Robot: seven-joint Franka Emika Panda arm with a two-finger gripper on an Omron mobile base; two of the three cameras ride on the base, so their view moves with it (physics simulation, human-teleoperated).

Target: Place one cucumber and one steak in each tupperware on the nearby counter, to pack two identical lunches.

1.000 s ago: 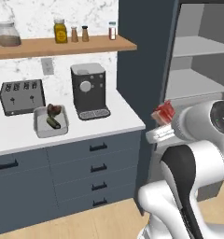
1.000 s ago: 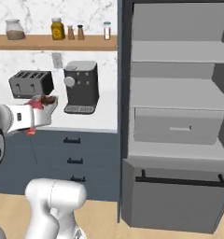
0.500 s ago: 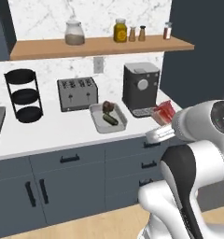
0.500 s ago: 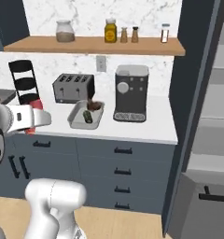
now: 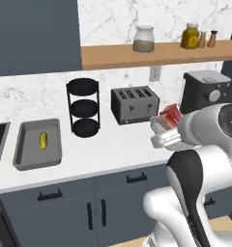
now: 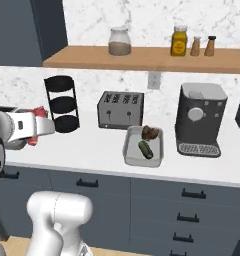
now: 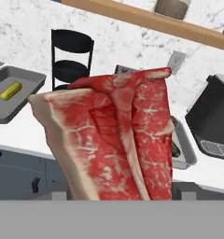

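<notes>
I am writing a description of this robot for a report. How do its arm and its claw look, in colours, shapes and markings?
The arm is built of thick, rounded, glossy white segments with dark, almost black sections between them. One joint carries a round dark cap with small light marks at its edge. The claw sits on a white, boxy hand. No loose cables are visible.

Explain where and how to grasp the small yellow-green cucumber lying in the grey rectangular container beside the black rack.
Grip the cucumber across its narrow middle, from straight above: it lies flat in the open container, whose raised walls would likely block a sideways approach.
</notes>
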